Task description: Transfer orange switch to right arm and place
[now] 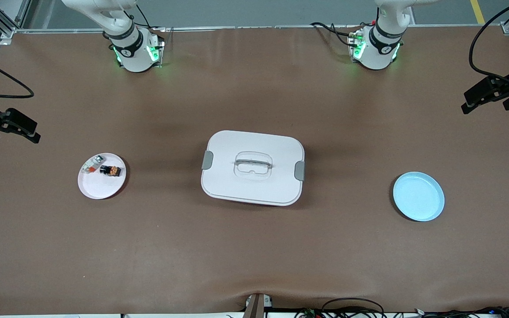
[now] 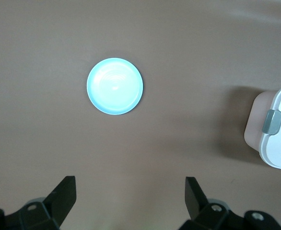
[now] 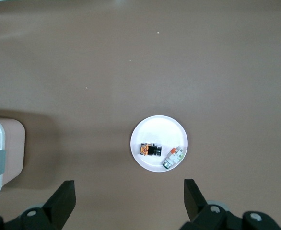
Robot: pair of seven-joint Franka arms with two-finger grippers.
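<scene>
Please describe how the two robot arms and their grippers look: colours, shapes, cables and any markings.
Both arms are alike: the right arm and the left arm have rounded white shells, a black ring at the joint and green lights at the base, where black cables run. The left gripper and the right gripper are black, each with two flat, wedge-shaped fingers.

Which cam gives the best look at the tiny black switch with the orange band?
Right wrist view: the tiny black orange-banded switch lies unobstructed on the round white plate, beside the white-grey part, seen from directly above. The front view shows the switch too, on that plate at the right arm's end. The left wrist view does not show it.
</scene>
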